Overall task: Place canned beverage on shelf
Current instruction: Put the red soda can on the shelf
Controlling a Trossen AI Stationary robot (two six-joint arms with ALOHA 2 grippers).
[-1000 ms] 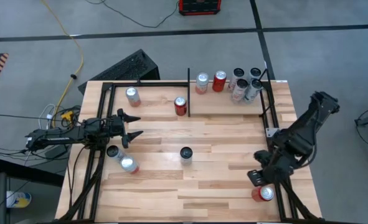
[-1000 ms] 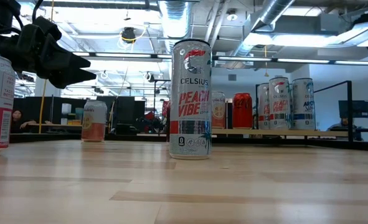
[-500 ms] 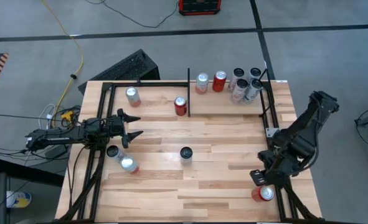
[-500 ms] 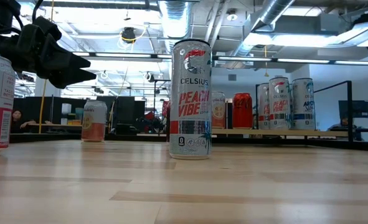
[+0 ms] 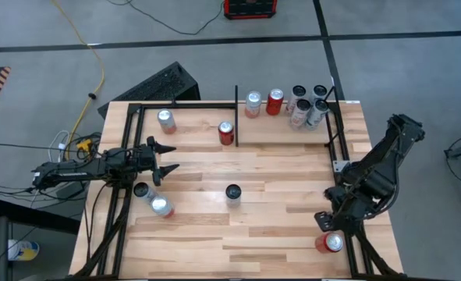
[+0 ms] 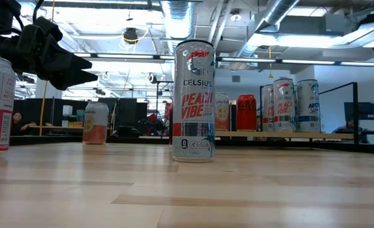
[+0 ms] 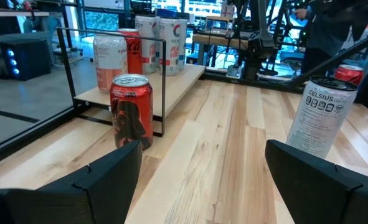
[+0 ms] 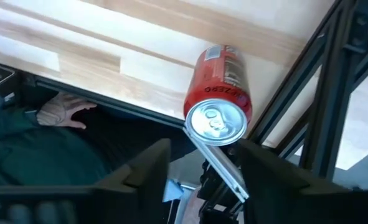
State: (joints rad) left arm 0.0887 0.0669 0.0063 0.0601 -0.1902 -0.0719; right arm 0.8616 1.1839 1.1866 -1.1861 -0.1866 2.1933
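A red can (image 8: 218, 87) stands upright on the wooden table close to its near right corner (image 5: 329, 243), beside a black frame rail. My right gripper (image 8: 202, 180) hangs above it, pointing steeply down, open; its fingers stand apart above the can and to its far side without touching. The shelf (image 5: 199, 117) is a raised wooden board in a black frame at the table's far right. My left gripper (image 5: 164, 156) waits level and open at the table's left.
Several cans stand on the shelf (image 5: 308, 105). A tall white can (image 5: 233, 192) stands mid-table, and two more (image 5: 152, 199) stand near my left gripper. Black rails (image 5: 343, 156) run along the table's right side. A person's hand (image 8: 62, 112) shows below the near edge.
My right gripper has turned a little above the red can, which stays where it stood.
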